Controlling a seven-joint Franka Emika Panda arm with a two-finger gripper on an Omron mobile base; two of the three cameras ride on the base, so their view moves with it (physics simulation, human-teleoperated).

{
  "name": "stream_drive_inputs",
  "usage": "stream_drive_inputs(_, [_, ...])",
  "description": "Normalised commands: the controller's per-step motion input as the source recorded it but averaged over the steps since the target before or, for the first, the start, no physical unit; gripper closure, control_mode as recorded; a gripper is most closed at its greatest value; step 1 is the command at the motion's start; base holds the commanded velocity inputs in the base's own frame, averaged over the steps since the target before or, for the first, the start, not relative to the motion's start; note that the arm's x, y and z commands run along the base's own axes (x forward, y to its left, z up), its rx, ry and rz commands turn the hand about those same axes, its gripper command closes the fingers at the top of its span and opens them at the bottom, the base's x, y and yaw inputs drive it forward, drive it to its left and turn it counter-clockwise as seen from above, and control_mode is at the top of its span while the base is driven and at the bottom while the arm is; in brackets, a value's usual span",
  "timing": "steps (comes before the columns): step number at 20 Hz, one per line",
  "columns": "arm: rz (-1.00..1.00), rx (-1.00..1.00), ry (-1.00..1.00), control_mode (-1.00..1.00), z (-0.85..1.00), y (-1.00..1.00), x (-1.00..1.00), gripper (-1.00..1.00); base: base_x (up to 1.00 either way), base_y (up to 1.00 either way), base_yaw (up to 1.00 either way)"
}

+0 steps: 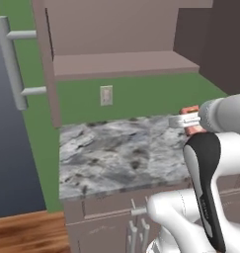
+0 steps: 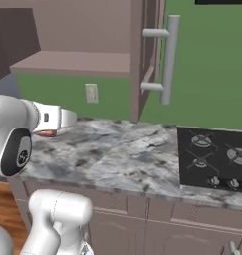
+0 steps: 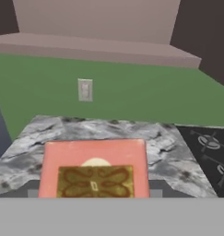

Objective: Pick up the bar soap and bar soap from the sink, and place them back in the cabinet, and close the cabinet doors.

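STEP: carrying bar soap (image 3: 95, 167) to cabinet (image 1: 121, 63) | HAND (image 1: 190, 120): clamped on bar soap above bench (image 1: 116, 153) | NEXT: raise to shelf height, advance, then release.

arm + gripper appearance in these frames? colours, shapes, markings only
White, glossy, rounded arm links with dark joints: a long black oval inlay runs down the link in the left base view, and a black round joint cap with small pale markings shows in the right base view. The gripper end is a white, blocky hand with small dark marks. No loose cables visible.
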Motion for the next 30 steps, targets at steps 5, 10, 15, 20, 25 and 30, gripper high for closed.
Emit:
stream_drive_inputs(5, [0.0, 0.0, 0.0, 1.0, 0.0, 0.0, 0.0, 1.0, 0.53, 0.34, -0.11])
stream_drive_inputs(10, [0.0, 0.0, 0.0, 1.0, 0.0, 0.0, 0.0, 1.0, 0.59, 0.21, -0.13])
stream_drive_inputs(15, [0.0, 0.0, 0.0, 1.0, 0.0, 0.0, 0.0, 1.0, 0.38, 0.26, -0.08])
stream_drive_inputs(20, [0.0, 0.0, 0.0, 1.0, 0.0, 0.0, 0.0, 1.0, 0.31, 0.28, 0.0])
stream_drive_inputs(25, [0.0, 0.0, 0.0, 1.0, 0.0, 0.0, 0.0, 1.0, 0.41, 0.28, 0.0])
stream_drive_inputs(30, [0.0, 0.0, 0.0, 1.0, 0.0, 0.0, 0.0, 1.0, 0.33, 0.12, 0.01])
